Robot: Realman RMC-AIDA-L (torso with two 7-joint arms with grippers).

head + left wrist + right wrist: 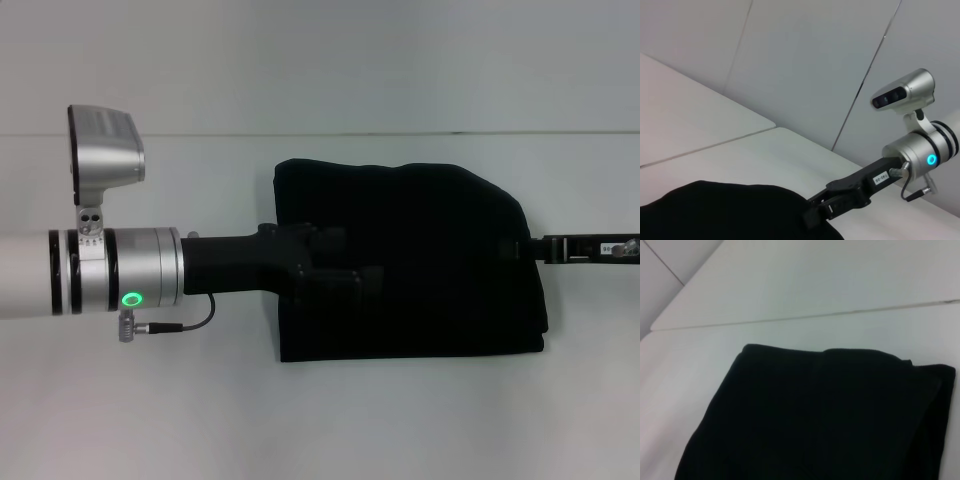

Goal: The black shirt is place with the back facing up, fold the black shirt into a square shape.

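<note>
Most of the folding looks done, judging by the head view: the black shirt [420, 260] lies on the white table [300, 420] as a compact, roughly rectangular bundle, no sleeves spread out and no lettering showing. Its far right corner is rounded and its right edge sags outward, so I judge that squaring up that side is what remains. The left gripper [335, 268] reaches in low from the left over the shirt's left part; black against black, its jaws are wide apart. The right gripper [535, 250] meets the shirt's right edge, its tips hidden by the cloth, so its state is unclear.

From the left wrist view, the shirt [730, 212] fills the near foreground, and the right gripper [815, 214] has its tips at the fabric's edge, though I cannot confirm whether it grips it.

From the right wrist view, only the shirt [815, 415] shows, layered, with a fold seam across it, on the table [815, 280]. Nothing else stands on the table; only the 2 arms crowd the bundle.
</note>
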